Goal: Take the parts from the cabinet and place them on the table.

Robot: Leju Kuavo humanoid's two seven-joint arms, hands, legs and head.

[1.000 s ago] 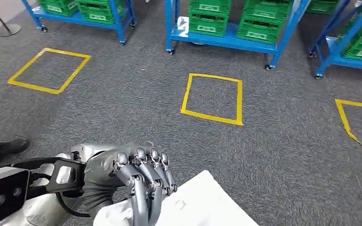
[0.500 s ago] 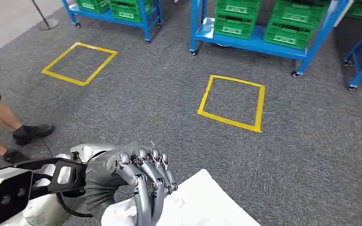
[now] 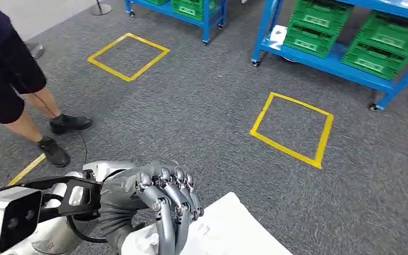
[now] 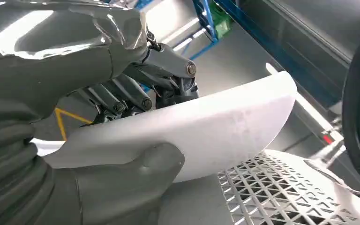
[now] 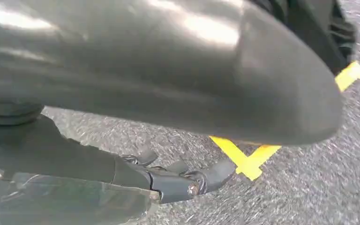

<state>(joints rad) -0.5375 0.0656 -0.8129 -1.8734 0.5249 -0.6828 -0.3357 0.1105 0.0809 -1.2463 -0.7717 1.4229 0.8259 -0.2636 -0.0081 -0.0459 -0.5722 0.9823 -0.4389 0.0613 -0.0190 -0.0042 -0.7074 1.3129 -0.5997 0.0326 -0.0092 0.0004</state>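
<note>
A white curved plastic part [image 3: 234, 228] sits low in the head view, and my left hand [image 3: 162, 199] grips its near edge with fingers curled over the top. In the left wrist view the same white part [image 4: 215, 131] is clamped between the thumb below and the fingers [image 4: 136, 93] above. My right hand [image 5: 168, 178] hangs over the grey carpet, fingers loosely spread and holding nothing.
A person in dark shorts and black shoes [image 3: 26, 101] stands close on the left. Blue wheeled racks with green crates [image 3: 350, 42] line the far side. Yellow tape squares [image 3: 292, 130] [image 3: 128, 56] mark the carpet. A cable trails near the person's feet.
The camera has swung left: racks and tape squares have slid right and the person has come further into view. My left hand keeps the same hold on the white part.
</note>
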